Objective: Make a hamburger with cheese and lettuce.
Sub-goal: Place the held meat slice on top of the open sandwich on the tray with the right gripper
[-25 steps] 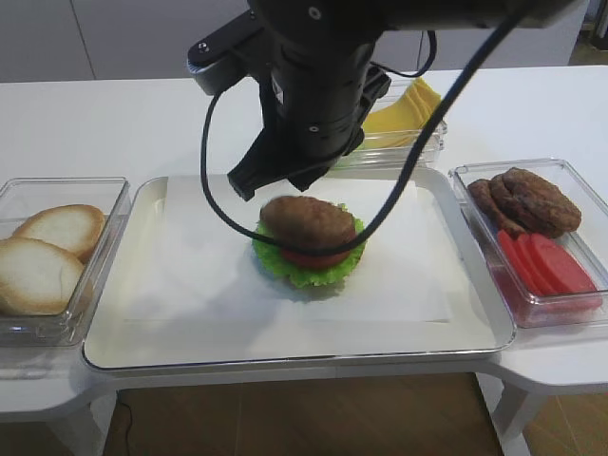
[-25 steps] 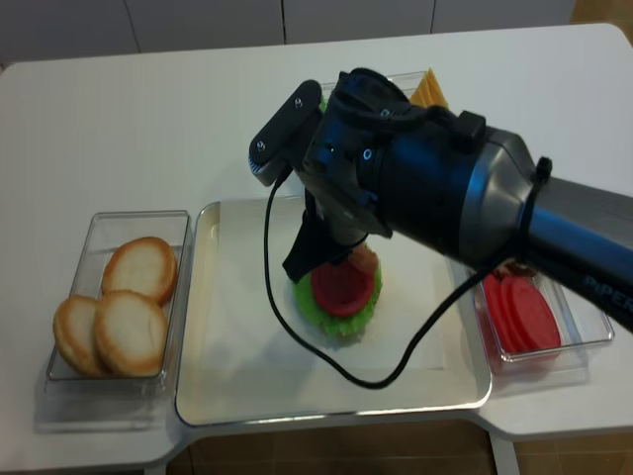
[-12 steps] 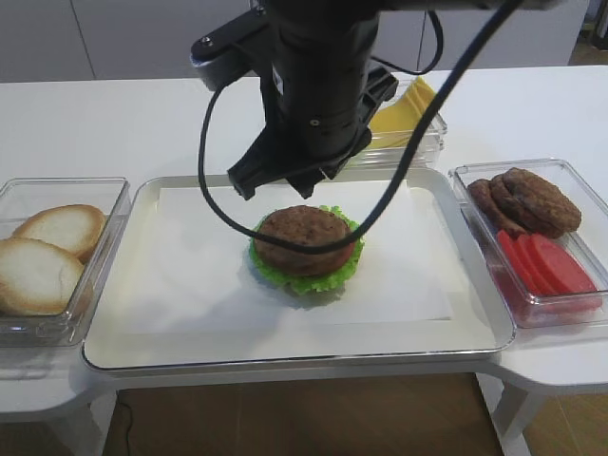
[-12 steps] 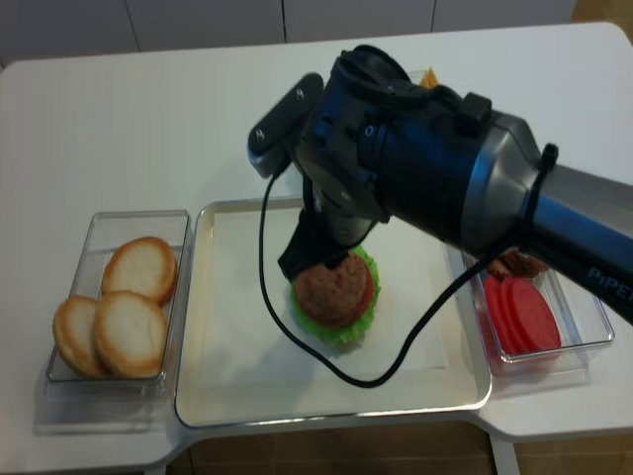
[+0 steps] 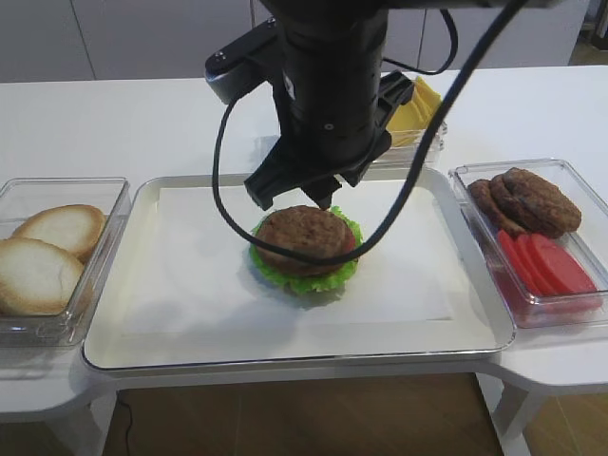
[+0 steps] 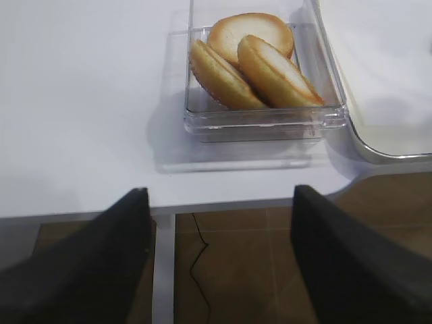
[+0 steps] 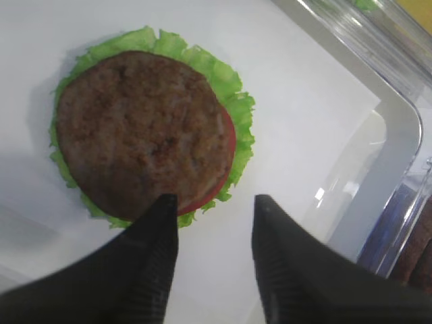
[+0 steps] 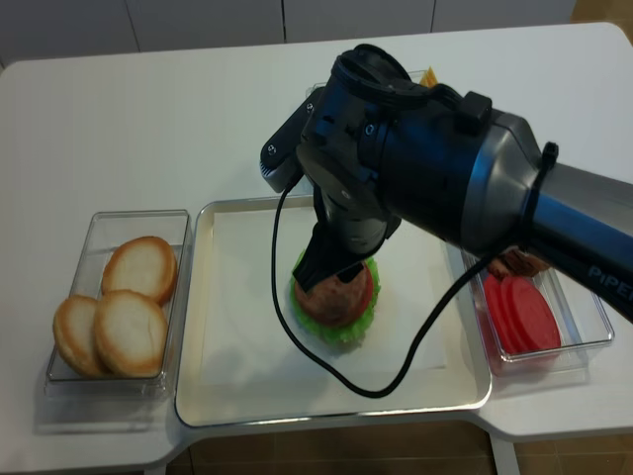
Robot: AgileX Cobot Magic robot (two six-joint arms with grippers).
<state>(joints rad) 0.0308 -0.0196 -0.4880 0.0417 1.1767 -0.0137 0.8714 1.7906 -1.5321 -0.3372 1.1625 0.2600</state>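
Note:
The hamburger [image 5: 302,237] lies in the middle of the metal tray [image 5: 285,359], a brown patty on top of a red tomato disc. The frilly lettuce [image 5: 306,279] rims its base. In the right wrist view the hamburger [image 7: 145,131] fills the upper left with the lettuce [image 7: 233,88] ringing it. My right gripper [image 7: 214,202] hangs open just beside its edge, empty; from outside the right gripper [image 5: 294,195] hovers right over the stack. Cheese [image 5: 415,104] slices sit in a clear box behind the arm. My left gripper [image 6: 219,192] is open and empty off the table's left front edge.
Bun halves [image 5: 43,256] fill a clear box left of the tray, also in the left wrist view [image 6: 250,57]. A clear box on the right holds loose patties [image 5: 532,199] and tomato slices [image 5: 549,264]. The right arm's black cable [image 5: 220,190] loops down beside the stack.
The patty, tilted in the right gripper a second ago, now lies flat on the stack. The right gripper has opened off it and shifted slightly right.

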